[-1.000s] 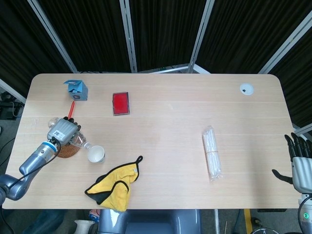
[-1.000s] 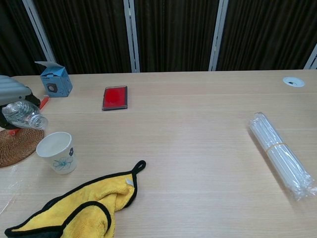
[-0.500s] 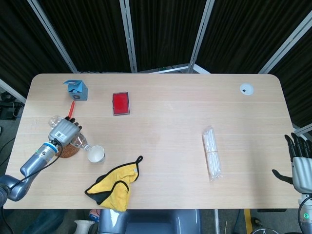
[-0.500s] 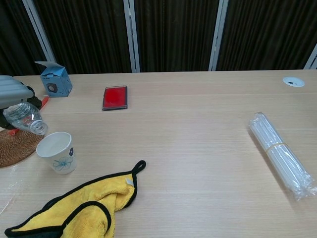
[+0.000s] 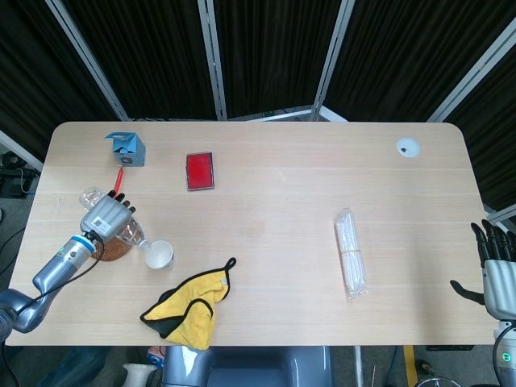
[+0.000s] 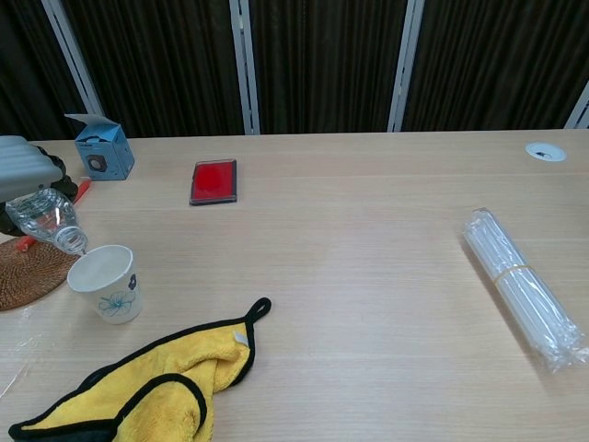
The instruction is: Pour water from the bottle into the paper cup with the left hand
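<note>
Paper cup (image 6: 104,281): well in from desk (image 6: 368,276) edge, light, easily tipped. Bottle (image 6: 46,219): clear, thin-walled, crushable; tilted, mouth at cup rim, best gripped mid-body. Left hand (image 5: 105,216): fingers wrapped around bottle. Right hand (image 5: 496,270): fingers spread, empty.

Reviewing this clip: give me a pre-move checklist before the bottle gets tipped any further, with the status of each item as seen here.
1. Left hand grips the bottle: ok.
2. Bottle mouth tilted down at the rim of the paper cup: ok.
3. Cup upright on the table: ok.
4. Water flowing into the cup: cannot tell.
5. Yellow cloth apart from the cup: ok.
6. Right hand out of the way at the table's right end: ok.
</note>
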Controlling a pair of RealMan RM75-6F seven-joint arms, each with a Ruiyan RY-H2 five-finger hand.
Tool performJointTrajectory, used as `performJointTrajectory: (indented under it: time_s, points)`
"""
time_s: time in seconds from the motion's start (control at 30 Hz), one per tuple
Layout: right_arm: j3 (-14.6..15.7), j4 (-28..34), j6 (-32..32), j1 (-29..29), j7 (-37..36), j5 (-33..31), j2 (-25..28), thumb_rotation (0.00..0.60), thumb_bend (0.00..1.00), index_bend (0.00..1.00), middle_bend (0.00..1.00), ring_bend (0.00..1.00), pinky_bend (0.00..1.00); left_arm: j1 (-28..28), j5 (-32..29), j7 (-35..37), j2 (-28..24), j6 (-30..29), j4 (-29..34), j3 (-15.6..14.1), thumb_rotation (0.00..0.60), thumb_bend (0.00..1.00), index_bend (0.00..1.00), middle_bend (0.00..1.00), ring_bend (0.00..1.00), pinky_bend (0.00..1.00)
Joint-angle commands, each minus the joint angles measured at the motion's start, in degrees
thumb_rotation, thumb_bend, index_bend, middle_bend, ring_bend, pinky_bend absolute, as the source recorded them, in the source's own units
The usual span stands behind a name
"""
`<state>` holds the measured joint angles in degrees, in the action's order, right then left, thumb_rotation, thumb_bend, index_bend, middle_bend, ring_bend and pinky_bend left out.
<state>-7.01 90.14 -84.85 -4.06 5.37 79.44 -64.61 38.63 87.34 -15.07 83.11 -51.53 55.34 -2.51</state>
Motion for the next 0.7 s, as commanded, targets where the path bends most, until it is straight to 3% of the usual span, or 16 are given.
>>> performJointTrajectory:
  time_s: [0.03,0.7]
  points:
    - [0.0,0.0,0.0,0.0,0.0,0.1,0.0,0.600,0.00,0.00,0.00,0.00,0.00,-0.1,0.2,-0.1,0.2,-0.2,-0.2,-0.2,0.600,0.50,0.61,0.43,0.27,0.32]
    - [0.0,0.0,-0.1,0.0,0.2,0.1,-0.1,0.600,0.00,0.00,0.00,0.00,0.00,-0.2,1.5,0.6,1.0,-1.9,-1.5,-0.4,0.600,0.50,0.61,0.44,0.27,0.32]
